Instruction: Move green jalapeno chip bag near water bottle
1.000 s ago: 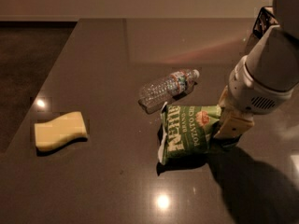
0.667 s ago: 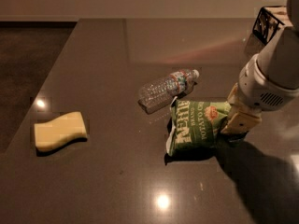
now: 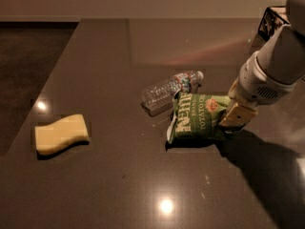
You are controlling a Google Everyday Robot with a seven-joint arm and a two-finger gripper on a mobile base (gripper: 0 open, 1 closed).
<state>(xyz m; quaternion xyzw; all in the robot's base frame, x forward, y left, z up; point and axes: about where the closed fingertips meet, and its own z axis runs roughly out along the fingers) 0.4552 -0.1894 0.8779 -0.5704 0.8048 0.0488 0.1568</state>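
The green jalapeno chip bag [image 3: 196, 117] lies on the dark table with white lettering facing up, its upper edge close beside the water bottle [image 3: 169, 89]. The bottle is clear and ribbed, lying on its side with its white cap pointing right. My gripper [image 3: 234, 118] is at the bag's right end, at table height, under my white arm that comes in from the upper right. The gripper's tan fingers [image 3: 238, 115] meet the bag's right edge, and the bag's end is hidden behind them.
A pale yellow wavy sponge [image 3: 61, 134] lies at the left of the table. The table's left edge [image 3: 47, 75] runs diagonally, with dark floor beyond it. Ceiling lights glint off the table surface at the front.
The gripper and the chip bag have shifted slightly to the right and up, bringing the bag's top edge close under the bottle. The bottle and sponge have not moved.
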